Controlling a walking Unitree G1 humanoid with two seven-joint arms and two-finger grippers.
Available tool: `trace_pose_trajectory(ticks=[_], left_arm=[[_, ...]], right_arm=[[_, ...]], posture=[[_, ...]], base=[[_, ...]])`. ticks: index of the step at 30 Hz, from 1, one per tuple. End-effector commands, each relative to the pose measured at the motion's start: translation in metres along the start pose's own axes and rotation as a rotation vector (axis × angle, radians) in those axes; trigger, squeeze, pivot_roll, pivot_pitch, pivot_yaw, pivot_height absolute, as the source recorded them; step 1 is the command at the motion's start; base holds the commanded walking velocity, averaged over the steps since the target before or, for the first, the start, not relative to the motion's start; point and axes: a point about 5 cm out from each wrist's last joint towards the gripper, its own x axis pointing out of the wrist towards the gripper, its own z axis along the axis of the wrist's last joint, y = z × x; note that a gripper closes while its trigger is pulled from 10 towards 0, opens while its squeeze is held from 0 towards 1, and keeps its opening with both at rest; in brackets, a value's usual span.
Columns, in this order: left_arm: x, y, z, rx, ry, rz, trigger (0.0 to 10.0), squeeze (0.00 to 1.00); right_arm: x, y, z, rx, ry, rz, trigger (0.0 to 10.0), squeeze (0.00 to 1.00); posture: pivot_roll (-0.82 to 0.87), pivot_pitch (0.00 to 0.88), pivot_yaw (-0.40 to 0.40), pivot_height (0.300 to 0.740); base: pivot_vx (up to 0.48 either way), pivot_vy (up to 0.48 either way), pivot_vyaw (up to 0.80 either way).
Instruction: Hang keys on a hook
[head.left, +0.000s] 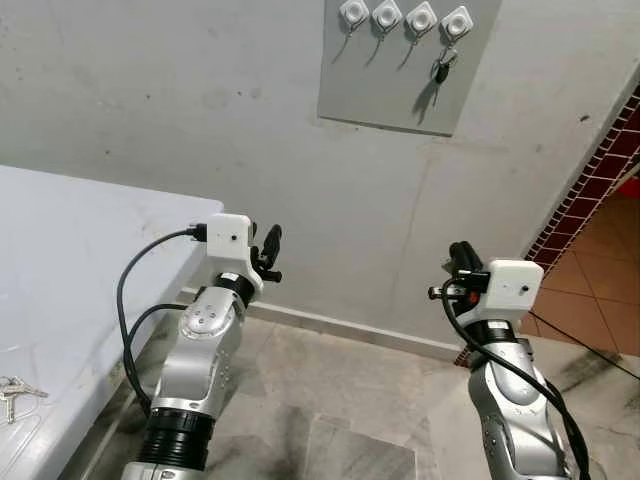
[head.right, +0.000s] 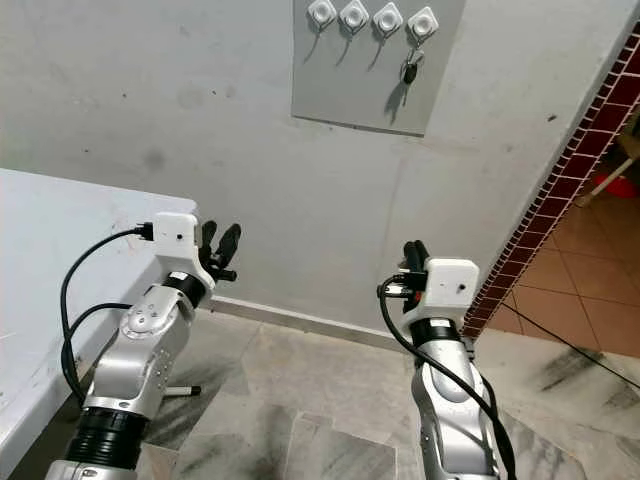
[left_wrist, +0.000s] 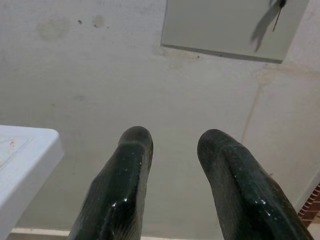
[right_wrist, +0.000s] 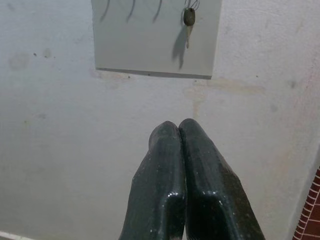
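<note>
A grey board on the wall carries several white hooks. A dark-headed key hangs from the rightmost hook; the right wrist view has the same key. Another bunch of keys lies on the white table at the far left. My left gripper is raised below the board, open, with nothing between its fingers. My right gripper is held up at the right, shut and empty, its fingers pressed together.
The plain grey wall stands close ahead. A red-tiled wall edge and an orange tiled floor lie to the right. A black cable runs across that floor. Marbled floor tiles lie below.
</note>
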Motion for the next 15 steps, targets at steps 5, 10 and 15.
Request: trace_pose_trajectory(ticks=[5, 10, 15], left_arm=[[-0.0018, -0.0001, 0.0033, -0.033, 0.003, -0.028, 10.0, 0.00], [-0.0041, -0.0039, 0.0031, -0.031, 0.007, -0.045, 10.0, 0.00], [-0.0057, -0.0044, 0.0028, -0.025, 0.012, -0.052, 10.0, 0.00]], right_arm=[[0.0020, -0.0016, 0.0098, -0.001, -0.037, -0.008, 10.0, 0.00], [0.0000, 0.0000, 0.0080, 0.002, -0.030, -0.006, 10.0, 0.00], [-0.0012, 0.0005, 0.0067, 0.004, -0.024, -0.008, 10.0, 0.00]], posture=[[0.09, 0.000, -0.035, 0.736], [0.09, 0.000, -0.034, 0.736], [0.09, 0.000, -0.033, 0.736]], base=[[0.055, 0.000, 0.00], [0.374, 0.000, 0.00], [0.445, 0.000, 0.00]])
